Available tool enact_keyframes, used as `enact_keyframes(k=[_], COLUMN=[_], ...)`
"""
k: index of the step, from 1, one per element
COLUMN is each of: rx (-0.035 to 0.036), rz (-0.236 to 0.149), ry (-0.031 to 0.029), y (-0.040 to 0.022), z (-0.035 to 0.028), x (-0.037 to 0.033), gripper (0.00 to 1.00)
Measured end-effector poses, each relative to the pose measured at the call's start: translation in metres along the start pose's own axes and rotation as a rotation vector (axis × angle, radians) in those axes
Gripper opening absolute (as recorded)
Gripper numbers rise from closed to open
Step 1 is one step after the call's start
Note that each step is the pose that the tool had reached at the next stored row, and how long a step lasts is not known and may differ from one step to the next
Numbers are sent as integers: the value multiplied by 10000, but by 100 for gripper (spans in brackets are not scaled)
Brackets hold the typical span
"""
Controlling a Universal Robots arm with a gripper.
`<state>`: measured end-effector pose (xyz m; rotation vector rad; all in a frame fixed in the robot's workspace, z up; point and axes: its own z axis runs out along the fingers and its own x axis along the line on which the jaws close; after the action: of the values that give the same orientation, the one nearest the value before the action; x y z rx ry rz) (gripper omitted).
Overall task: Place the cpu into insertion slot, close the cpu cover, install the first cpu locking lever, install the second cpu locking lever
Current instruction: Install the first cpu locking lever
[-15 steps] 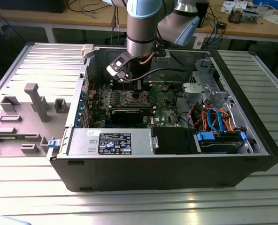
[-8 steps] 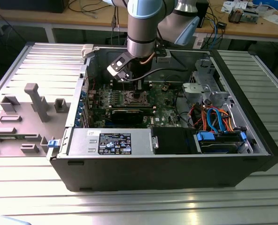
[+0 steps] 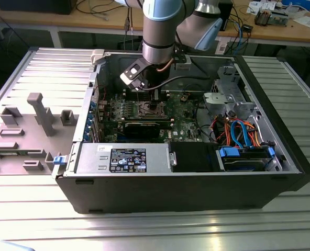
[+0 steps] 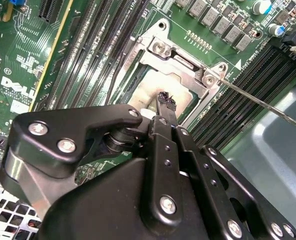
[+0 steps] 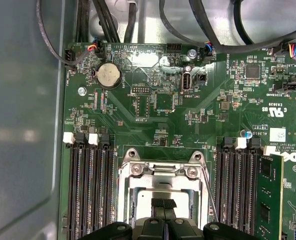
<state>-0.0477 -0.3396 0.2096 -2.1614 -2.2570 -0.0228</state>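
Shows cpu seated in slot mid-frame in the second wrist view, cover down, gripper fingertips pressed together over it, lever jutting right, apparently unlatched.

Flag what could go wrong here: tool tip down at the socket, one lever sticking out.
1. The locking lever stands unlatched, angled out over the memory slots. The tool or its linkage could snag and bend it.
2. The tool's tip sits on or just above the cpu inside the cpu cover window. An off-centre push might load the chip unevenly.
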Motion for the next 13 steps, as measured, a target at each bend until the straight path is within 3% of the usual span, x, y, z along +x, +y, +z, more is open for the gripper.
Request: enact_keyframes(k=[13], rx=[-1], rz=[0], ry=[0], y=[15], z=[-22], x=[0], gripper=[11])
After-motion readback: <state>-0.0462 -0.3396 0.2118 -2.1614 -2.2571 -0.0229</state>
